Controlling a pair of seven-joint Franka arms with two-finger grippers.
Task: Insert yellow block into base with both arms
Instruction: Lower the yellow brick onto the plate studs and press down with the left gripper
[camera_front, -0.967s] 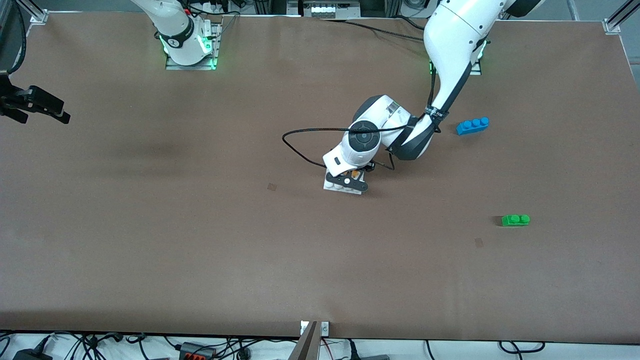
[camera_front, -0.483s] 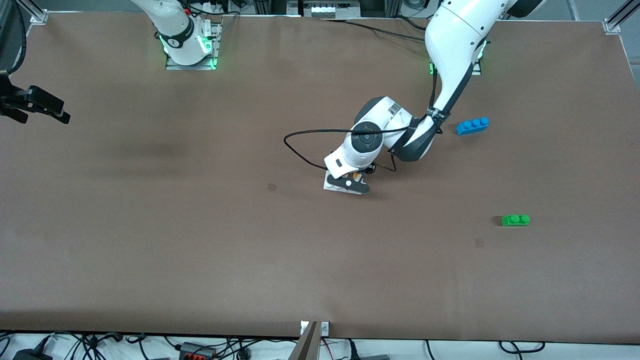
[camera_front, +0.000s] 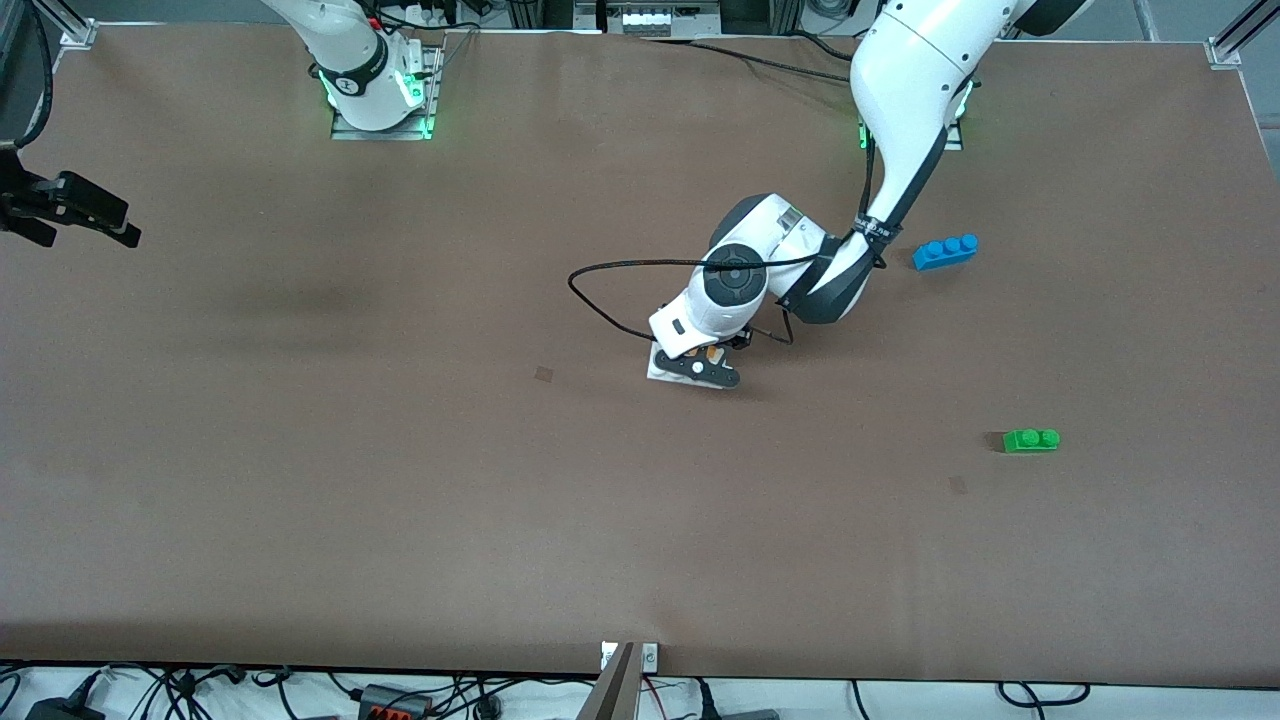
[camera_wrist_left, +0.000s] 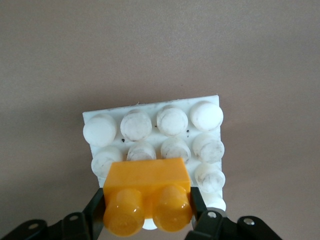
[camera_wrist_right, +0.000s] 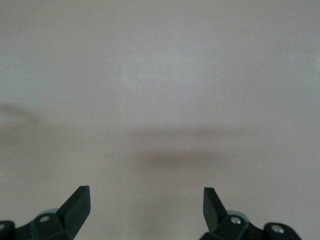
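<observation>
The left gripper (camera_wrist_left: 148, 220), a black two-finger tool on the white jointed left arm (camera_front: 905, 90), is down over the middle of the brown table (camera_front: 400, 500), its fingers (camera_wrist_left: 95, 212) clenched on the two short ends of the small yellow-orange plastic brick with two round studs (camera_wrist_left: 147, 192); in the left wrist view that yellow block sits on the flat square white plastic plate with its grid of round studs (camera_wrist_left: 155, 125), over the stud rows at the plate's edge closest to the gripper, though whether it is pressed fully home cannot be told; in the front view only a sliver of the white base (camera_front: 658, 372) shows under the wrist; the right gripper (camera_wrist_right: 147, 205) hangs over bare table toward the right arm's end, its jaws spread wide with nothing between them, the right arm (camera_front: 345, 60) waiting; a longer blue three-stud plastic brick (camera_front: 945, 251) lies toward the left arm's end of the table, and a small green two-stud plastic brick (camera_front: 1031, 440) lies well apart from it, nearer to the front camera
</observation>
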